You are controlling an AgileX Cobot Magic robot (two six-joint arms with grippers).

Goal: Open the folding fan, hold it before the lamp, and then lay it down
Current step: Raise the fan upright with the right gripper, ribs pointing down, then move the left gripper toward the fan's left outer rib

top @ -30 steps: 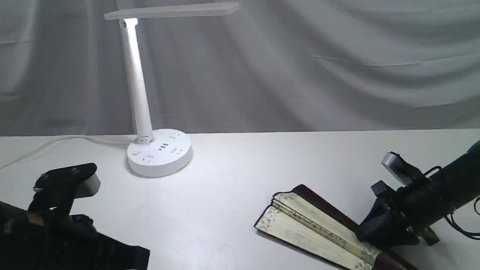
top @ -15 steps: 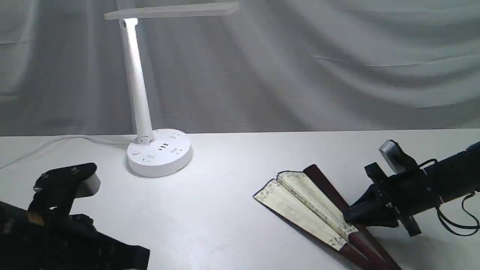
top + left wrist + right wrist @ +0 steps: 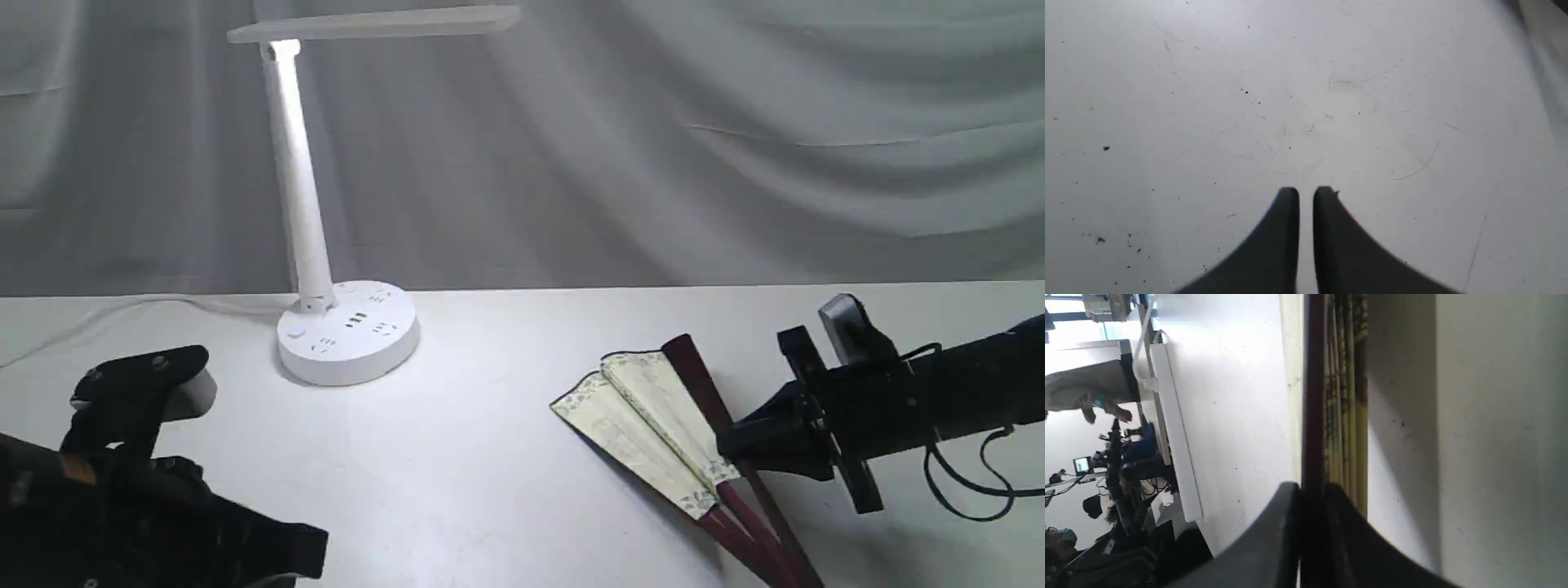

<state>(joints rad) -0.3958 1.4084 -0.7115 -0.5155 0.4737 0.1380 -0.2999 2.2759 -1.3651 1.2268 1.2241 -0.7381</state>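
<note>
The folding fan (image 3: 645, 412) lies partly spread, cream pleats beside dark maroon guards.

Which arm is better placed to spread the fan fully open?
Right. The right tool is clamped on the fan's maroon guard, and the leaf is only partly spread. The left tool is shut over the table, far from the fan, holding nothing.

The white table (image 3: 490, 457) bears the lamp (image 3: 300, 204) at its back left, cord (image 3: 147, 304) trailing off. Front right is the half-folded fan (image 3: 653, 416).
</note>
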